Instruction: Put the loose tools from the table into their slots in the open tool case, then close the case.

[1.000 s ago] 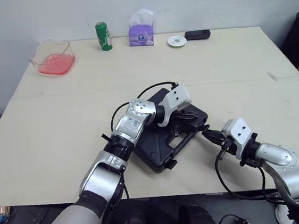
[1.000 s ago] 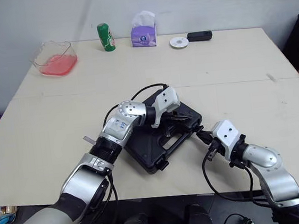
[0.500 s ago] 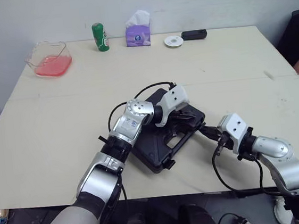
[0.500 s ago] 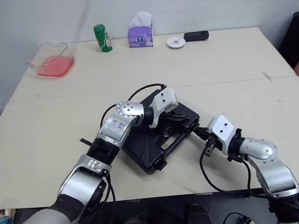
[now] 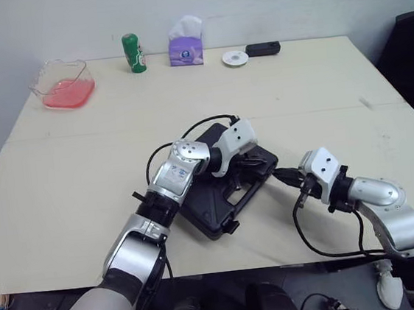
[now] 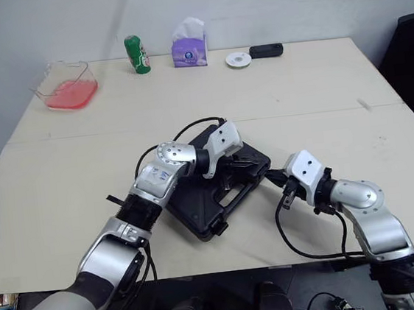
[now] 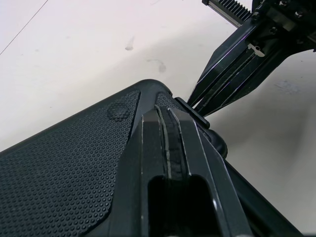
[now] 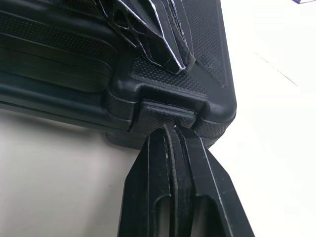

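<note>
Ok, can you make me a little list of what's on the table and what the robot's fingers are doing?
tool case: black, lid down, lying on the table
left fingers: shut, tips resting on the case lid
right fingers: shut, tips at the latch on the case's side
far edge of table: clear tub with pink inside, green can, purple tissue box, small white disc, small black object

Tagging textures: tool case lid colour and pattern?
The tool case lid is black with fine dotted stippling; clearest in the left wrist view.
</note>
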`<action>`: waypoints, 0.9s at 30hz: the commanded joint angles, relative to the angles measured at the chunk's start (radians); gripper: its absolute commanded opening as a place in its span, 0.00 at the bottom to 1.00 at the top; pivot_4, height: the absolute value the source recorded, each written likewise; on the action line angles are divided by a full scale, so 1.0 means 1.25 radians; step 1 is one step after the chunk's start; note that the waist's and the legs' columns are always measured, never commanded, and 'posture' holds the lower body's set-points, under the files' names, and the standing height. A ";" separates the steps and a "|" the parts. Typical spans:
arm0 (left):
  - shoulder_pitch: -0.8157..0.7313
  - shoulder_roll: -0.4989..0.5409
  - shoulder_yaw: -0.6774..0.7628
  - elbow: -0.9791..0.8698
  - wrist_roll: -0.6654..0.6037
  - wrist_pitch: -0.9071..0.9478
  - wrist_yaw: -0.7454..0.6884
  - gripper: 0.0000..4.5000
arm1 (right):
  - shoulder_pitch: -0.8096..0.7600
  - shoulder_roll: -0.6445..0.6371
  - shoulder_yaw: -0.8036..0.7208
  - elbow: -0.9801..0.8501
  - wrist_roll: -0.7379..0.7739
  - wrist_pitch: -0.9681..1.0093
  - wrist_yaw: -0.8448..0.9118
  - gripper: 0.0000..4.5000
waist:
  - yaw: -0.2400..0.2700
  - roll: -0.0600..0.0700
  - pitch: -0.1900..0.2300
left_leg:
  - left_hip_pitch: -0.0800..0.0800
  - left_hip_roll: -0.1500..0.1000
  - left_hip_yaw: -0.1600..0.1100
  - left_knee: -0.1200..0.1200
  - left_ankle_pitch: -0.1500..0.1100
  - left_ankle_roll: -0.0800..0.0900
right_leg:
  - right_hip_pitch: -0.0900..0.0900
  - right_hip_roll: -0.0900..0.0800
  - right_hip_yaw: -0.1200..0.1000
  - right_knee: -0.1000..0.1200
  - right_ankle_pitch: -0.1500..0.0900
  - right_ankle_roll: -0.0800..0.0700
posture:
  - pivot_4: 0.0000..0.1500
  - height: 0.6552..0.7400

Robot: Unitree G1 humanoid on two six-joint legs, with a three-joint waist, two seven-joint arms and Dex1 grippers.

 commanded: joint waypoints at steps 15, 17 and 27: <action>0.078 0.094 0.110 -0.278 -0.141 0.001 -0.099 0.00 | 0.134 -0.104 -0.089 -0.157 0.127 0.018 0.116 0.02 | 0.010 0.002 0.003 | -0.006 0.000 -0.001 0.000 0.000 0.000 | -0.005 0.000 -0.001 0.000 0.000 0.000 | 1.00 1.00; 0.095 0.109 0.147 -0.304 -0.189 -0.007 -0.128 0.00 | 0.160 -0.101 -0.083 -0.171 0.132 0.011 0.120 0.02 | 0.014 0.002 0.003 | -0.006 0.000 -0.001 0.001 0.000 0.000 | -0.005 0.000 -0.001 0.000 0.000 0.000 | 1.00 1.00; 0.271 0.283 0.185 -0.530 -0.311 -0.032 -0.270 0.00 | 0.241 -0.069 0.015 -0.203 0.105 -0.084 0.142 0.02 | 0.020 0.003 0.003 | -0.006 -0.001 -0.001 0.000 0.000 0.000 | -0.004 0.000 -0.001 -0.001 0.000 0.000 | 1.00 1.00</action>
